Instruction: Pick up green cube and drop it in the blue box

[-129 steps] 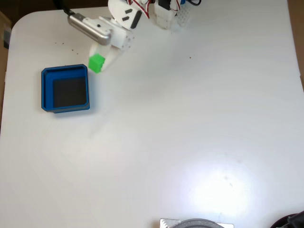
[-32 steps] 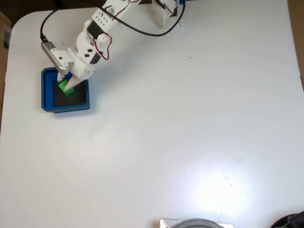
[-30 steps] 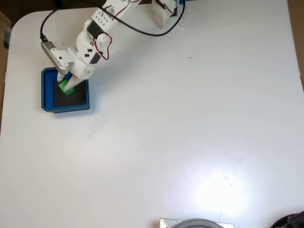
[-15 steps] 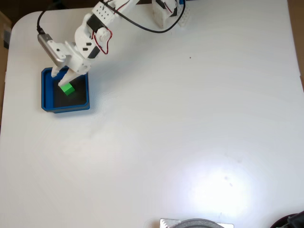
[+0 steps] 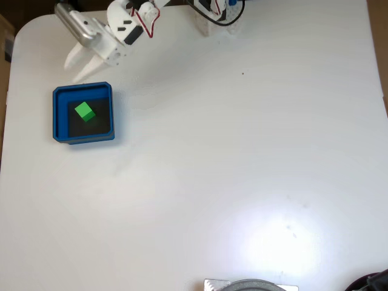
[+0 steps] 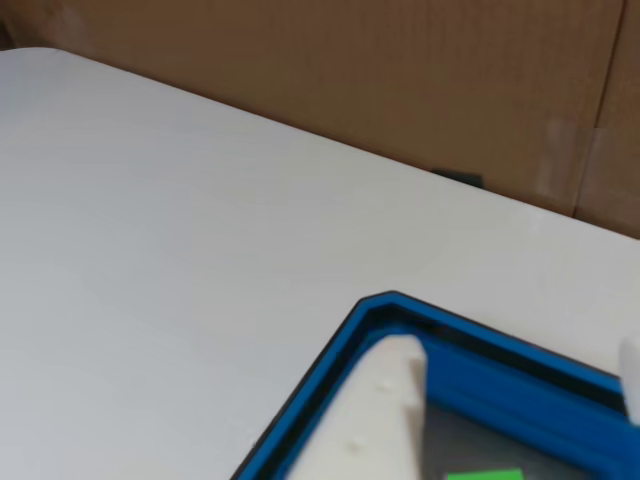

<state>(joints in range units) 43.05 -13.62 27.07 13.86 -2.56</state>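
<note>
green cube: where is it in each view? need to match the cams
Fixed view: green cube sits left of centre, on the dark floor of the blue box.
Other view: green cube is a sliver at the bottom edge, right of centre.
Shared landmark: the blue box wall.

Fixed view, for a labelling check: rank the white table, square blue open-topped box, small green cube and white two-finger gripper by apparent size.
1. White table.
2. Square blue open-topped box.
3. White two-finger gripper, though it sits above the table and nearer the camera, so this place is unsure.
4. Small green cube.
</note>
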